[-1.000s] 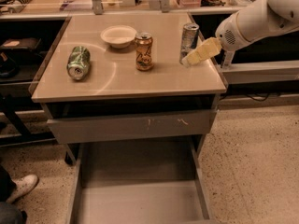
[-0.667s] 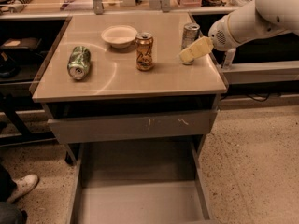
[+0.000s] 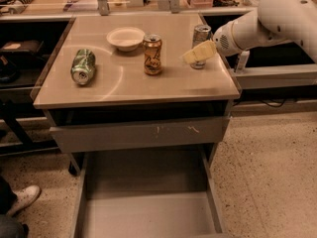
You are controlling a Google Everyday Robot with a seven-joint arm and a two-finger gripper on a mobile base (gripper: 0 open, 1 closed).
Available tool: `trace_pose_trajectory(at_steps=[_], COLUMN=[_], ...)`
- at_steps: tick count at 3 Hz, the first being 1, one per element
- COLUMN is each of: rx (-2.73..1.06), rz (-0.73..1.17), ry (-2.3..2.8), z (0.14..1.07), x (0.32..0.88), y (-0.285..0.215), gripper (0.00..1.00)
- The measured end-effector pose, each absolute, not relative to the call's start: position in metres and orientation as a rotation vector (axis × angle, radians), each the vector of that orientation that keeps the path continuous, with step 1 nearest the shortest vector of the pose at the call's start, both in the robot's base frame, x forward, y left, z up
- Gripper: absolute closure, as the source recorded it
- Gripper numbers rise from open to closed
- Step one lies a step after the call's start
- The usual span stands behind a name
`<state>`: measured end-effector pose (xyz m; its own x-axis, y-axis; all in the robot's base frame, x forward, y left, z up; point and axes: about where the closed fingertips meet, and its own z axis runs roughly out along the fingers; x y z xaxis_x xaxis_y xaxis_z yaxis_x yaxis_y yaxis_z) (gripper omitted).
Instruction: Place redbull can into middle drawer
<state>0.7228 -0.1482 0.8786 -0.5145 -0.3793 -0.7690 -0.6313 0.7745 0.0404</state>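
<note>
1. The robot's gripper (image 3: 197, 53) reaches in from the right over the tabletop (image 3: 133, 88), right up against the front of the redbull can (image 3: 202, 33). It cannot be told whether the gripper is open or closed around it.
2. The redbull can stands upright near the table's rear right corner, its lower half partly hidden behind the gripper.
3. An orange-gold can (image 3: 152, 54) stands upright just left of the gripper, near the middle of the table.
4. A white bowl (image 3: 126, 37) sits behind and to the left of that can.
5. A green can (image 3: 82, 66) lies on its side toward the left edge.
6. Below the tabletop, a grey drawer front (image 3: 141, 133) bears pale scratch marks.
7. Beneath it, the middle drawer (image 3: 148, 217) is pulled out toward the camera, showing its plain flat floor.
8. A white shoe (image 3: 20, 198) shows at lower left on the speckled floor (image 3: 267, 182).
</note>
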Motion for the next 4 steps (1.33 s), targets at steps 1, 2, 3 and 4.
trace_pose_trajectory(at_steps=[1,2,3,4], rx=[-0.752,-0.764,-0.763,-0.763], rz=[0.442,0.471,0.470,0.470], ry=[2.146,2.089,2.085,2.085], z=[0.875,0.886,0.888,0.888], x=[0.739,0.756,0.757,0.757], y=[-0.135,-0.123,-0.123,-0.123], gripper=[0.00,0.00,0.19,0.42])
